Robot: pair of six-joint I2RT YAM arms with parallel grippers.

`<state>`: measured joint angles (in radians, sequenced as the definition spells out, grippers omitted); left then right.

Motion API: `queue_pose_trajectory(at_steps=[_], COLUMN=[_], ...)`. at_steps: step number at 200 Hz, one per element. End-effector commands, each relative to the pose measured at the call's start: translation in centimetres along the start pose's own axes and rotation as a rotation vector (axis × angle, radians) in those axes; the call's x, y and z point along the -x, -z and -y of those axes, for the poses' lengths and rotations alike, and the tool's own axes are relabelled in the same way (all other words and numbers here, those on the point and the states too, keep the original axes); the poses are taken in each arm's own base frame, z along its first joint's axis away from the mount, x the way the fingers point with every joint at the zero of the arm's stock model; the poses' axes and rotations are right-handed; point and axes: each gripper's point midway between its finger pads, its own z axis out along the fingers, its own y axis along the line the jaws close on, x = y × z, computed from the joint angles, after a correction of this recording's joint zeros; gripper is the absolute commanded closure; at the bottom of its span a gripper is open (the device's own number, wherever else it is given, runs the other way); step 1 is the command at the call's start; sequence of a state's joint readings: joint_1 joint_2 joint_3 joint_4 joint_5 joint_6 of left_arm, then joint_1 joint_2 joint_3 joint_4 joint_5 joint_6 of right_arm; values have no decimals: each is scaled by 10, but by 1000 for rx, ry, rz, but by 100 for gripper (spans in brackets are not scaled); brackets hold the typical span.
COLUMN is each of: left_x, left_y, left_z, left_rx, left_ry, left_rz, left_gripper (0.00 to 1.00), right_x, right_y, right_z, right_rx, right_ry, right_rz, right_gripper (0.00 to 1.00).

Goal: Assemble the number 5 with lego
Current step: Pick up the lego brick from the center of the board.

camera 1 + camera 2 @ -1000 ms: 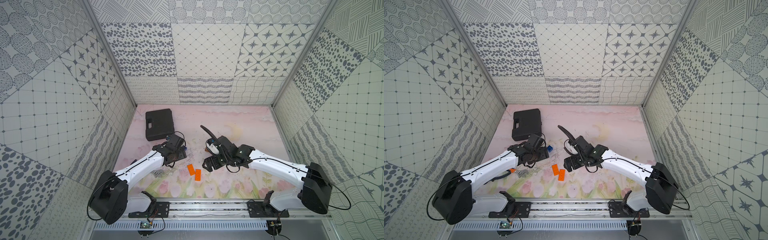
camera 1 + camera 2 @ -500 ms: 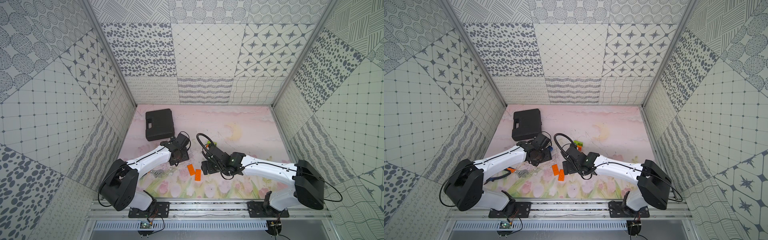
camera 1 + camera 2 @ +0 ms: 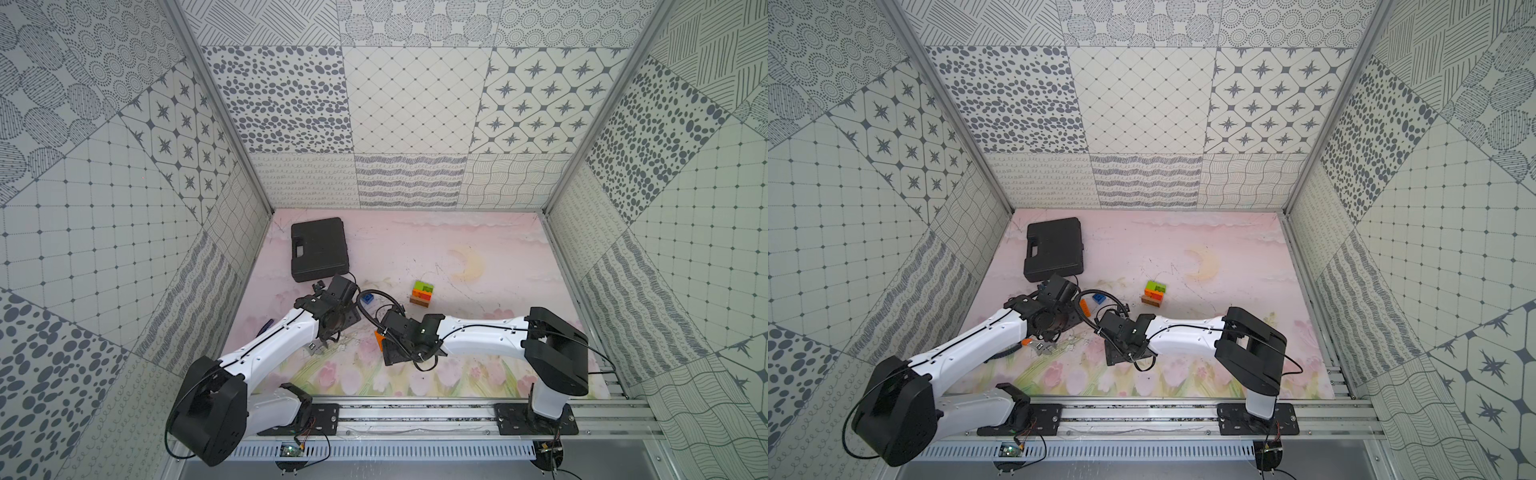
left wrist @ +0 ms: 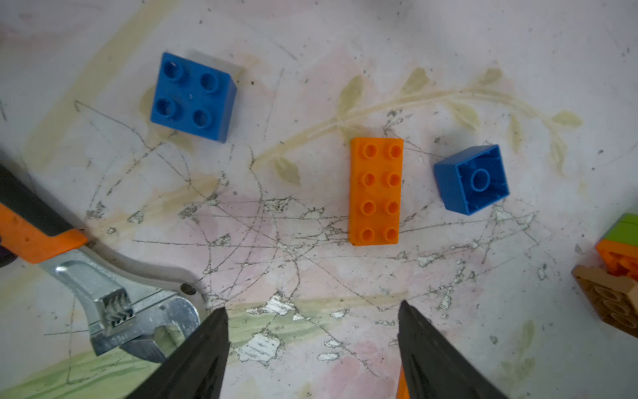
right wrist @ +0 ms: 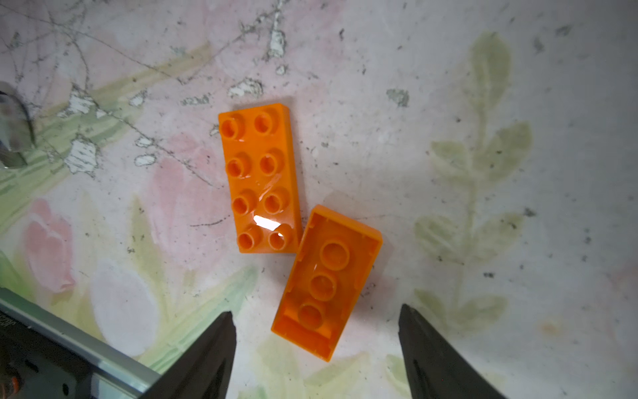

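Left end effector [image 4: 310,307]: open, black fingers spread at the bottom of the left wrist view, nothing between them.
Ahead of left end effector: lone orange brick [image 4: 375,191] at frame centre, studs up, flat on the surface [image 3: 478,291].
Beside it: tipped blue brick [image 4: 471,179] just to its right, hollow side showing, not touching; studded blue brick [image 4: 193,96] well apart in the upper left, studs up.
Right edge: joined stack [image 4: 618,269] of green, orange and brown bricks, partly cut off; in both top views it sits right of centre on the surface.
Lower left: wrench [image 4: 114,304], steel head near the left finger, orange and black handle running off the left edge.
Right end effector [image 5: 316,311]: open, fingers wide at the bottom of the right wrist view, gripping nothing.
Between its fingertips: lower end of the overturned orange brick [image 5: 328,283], hollow side up, with a gap on each side.
Above that: studs-up orange brick [image 5: 262,179] at frame centre, its lower right corner touching or nearly touching the overturned one.
Far back: black case [image 3: 319,249], closed, at the upper left of the surface in both top views.
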<state>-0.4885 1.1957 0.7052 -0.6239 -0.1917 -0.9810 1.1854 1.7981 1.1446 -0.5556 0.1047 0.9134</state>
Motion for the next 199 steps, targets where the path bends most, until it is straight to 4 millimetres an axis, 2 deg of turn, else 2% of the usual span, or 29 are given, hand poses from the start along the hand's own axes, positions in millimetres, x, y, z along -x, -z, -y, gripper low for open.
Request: queue_pose_trajectory(at_steps=[1,33,87,101,145,199], left_x=[4,8,9,9,8,6], left_y=[3,5,5,4,2,1], left_z=[-23,-29,-33,-33,-31,-28], left_rx=[48,67,80,82,65,46], left_ry=[90,101,117,117,112,112], left_rz=[46,66,73,73,69,60], left_gripper=[19,18,17,17,17,18], right_x=[-3,-7,-12,-12,-3,-1], right_y=[-6,-15,-23,-23,-29,-32], right_z=[11,15,34,36,43,43], right_rx=[-89,-142,-234,-229,-180,-172], right_ry=[-34,-22,-31,-41,-59,-47], right_rz=[-17,-50,-69,-66,-77,-101], right_gripper=[22,27,39,45,47,59])
